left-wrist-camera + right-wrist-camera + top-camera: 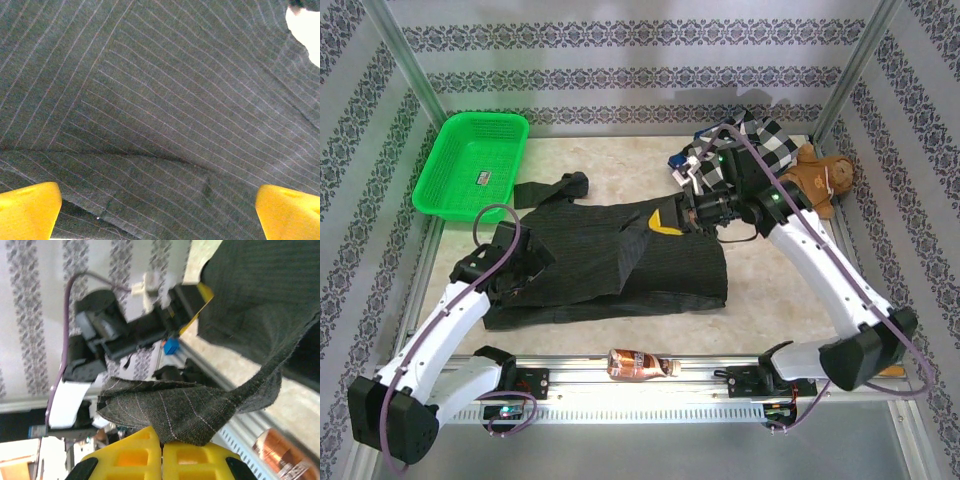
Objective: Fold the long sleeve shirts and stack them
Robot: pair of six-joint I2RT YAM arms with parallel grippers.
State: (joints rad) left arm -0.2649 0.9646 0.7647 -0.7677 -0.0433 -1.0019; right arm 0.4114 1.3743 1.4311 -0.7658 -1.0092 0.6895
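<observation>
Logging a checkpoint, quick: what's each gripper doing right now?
Left gripper: open, over the charcoal pinstriped shirt.
Right gripper: shut on that shirt's edge.

White walls (620, 60) with gray flowery stripes stand on three sides. Shiny metal poles (408, 55) stand at the corners. The counter (620, 170) is pale, maybe like stone. A metal rail (705, 367) runs along its near edge, brightly lit.

Robot lab test cell, aluminium frame posts (402, 55), patterned wall panels (620, 60), mounting rail (720, 368) at table (620, 170) edge.
</observation>
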